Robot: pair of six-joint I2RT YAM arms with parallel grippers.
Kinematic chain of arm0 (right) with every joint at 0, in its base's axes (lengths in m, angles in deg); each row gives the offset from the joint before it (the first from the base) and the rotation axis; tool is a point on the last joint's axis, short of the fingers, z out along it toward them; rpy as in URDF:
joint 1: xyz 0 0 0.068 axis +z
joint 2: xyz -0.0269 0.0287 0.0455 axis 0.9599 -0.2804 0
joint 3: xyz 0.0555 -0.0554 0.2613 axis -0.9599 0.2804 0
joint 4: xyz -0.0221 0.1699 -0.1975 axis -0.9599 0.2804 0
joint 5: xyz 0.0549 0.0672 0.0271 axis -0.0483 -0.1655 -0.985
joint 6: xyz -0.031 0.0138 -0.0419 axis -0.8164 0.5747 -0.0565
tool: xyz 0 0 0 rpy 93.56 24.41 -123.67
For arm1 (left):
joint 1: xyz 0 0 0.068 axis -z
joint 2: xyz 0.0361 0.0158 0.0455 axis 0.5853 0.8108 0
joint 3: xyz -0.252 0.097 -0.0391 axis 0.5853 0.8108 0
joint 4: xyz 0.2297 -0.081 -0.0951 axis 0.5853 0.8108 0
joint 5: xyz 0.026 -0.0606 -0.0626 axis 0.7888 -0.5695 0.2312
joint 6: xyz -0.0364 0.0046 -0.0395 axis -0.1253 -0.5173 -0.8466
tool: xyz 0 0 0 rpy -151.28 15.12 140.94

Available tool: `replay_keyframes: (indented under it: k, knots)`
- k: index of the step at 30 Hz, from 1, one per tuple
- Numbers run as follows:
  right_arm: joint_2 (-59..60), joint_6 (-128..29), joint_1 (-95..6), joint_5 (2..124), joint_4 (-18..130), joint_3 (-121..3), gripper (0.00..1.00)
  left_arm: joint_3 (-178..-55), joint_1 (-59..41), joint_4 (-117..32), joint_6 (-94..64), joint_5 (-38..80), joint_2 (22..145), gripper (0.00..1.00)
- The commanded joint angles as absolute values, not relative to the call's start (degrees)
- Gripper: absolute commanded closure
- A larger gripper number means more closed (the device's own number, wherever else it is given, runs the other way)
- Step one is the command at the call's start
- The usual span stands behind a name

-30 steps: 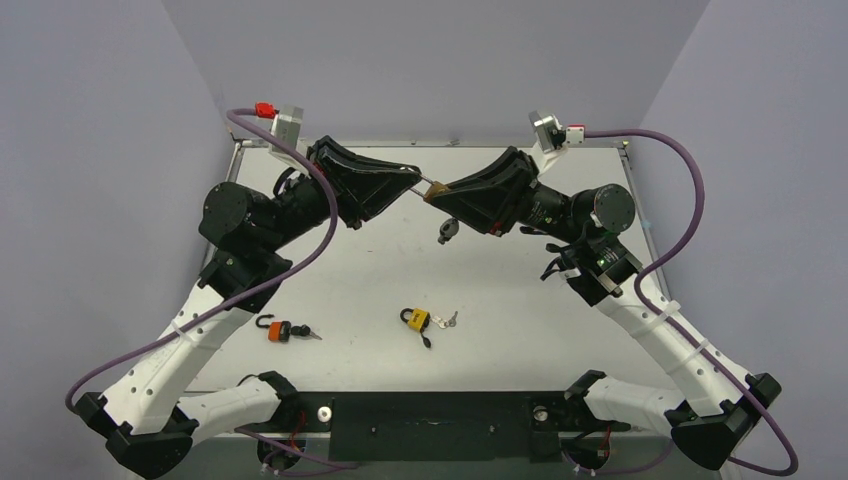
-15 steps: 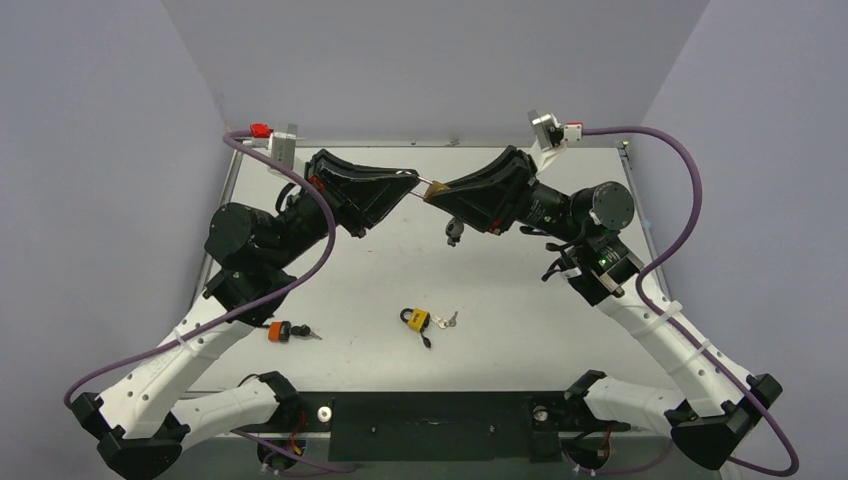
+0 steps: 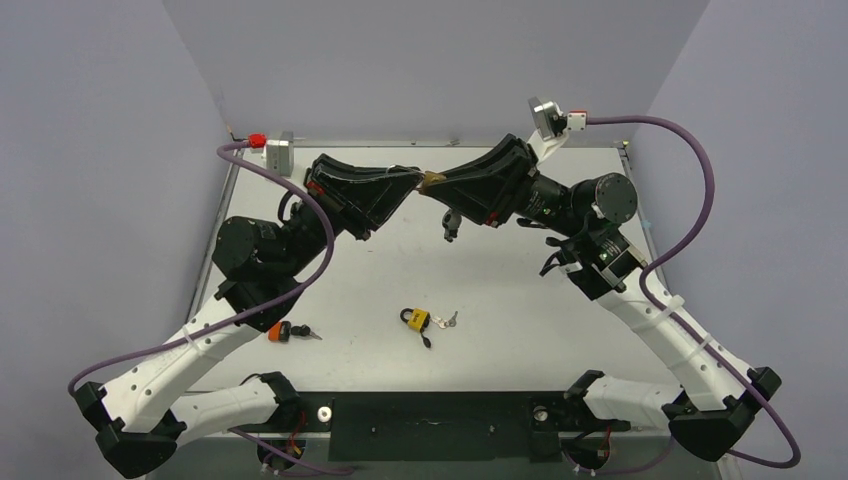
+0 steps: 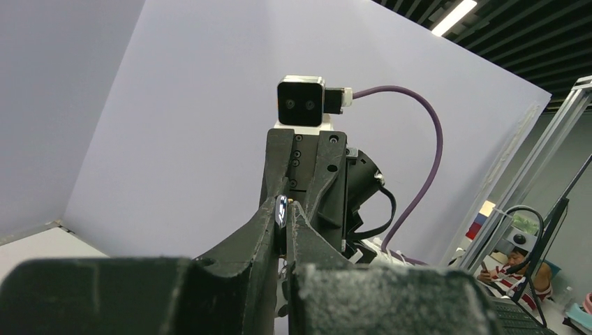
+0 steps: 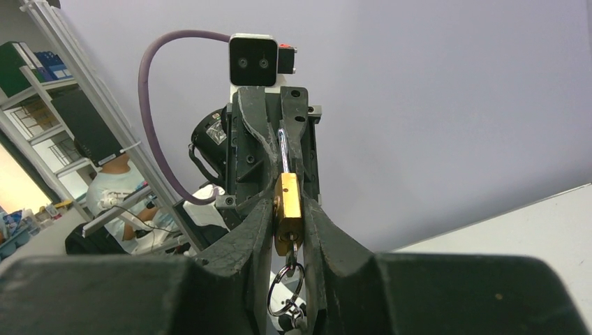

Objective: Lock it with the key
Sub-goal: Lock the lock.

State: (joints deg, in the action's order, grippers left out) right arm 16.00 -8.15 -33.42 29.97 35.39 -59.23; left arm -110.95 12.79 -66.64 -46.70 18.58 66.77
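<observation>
A brass padlock [image 3: 433, 181] hangs in the air between both grippers at the back of the table. My right gripper [image 3: 441, 184] is shut on its brass body [image 5: 287, 211]. A key sits in the keyhole, and its ring [image 5: 283, 283] and spare key [image 3: 450, 224] dangle below. My left gripper [image 3: 416, 180] is shut on the silver shackle [image 4: 281, 209], which also shows in the right wrist view [image 5: 283, 150] running from the body into the left fingers. The two grippers face each other tip to tip.
A yellow padlock [image 3: 415, 320] with keys [image 3: 447, 320] lies on the white table [image 3: 520, 330] at centre front. An orange padlock [image 3: 276, 332] with a black-headed key [image 3: 303, 331] lies at front left, partly under my left arm. Walls enclose the table.
Both grippers have drawn closer together, so less of the shackle shows between them. The left arm has swung over the orange padlock. The dangling keys have swung.
</observation>
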Motion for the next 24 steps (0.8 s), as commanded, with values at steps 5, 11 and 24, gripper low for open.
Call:
replay_keyframes:
  k: [5, 11, 24]
  knots:
    - [14.38, -14.64, -32.05, 40.6, 37.65, -62.4, 1.0, -108.35, 17.35, -55.8, -48.07, 7.04, 70.98, 1.0]
    - [16.26, -16.23, -32.52, 40.61, 39.27, -59.91, 0.89, -110.24, 16.22, -50.43, -43.79, 12.65, 68.17, 1.0]
    - [26.7, -12.57, -42.6, 30.74, 32.09, -44.63, 0.27, -112.67, 4.91, -47.58, -44.18, 6.27, 64.45, 1.0]
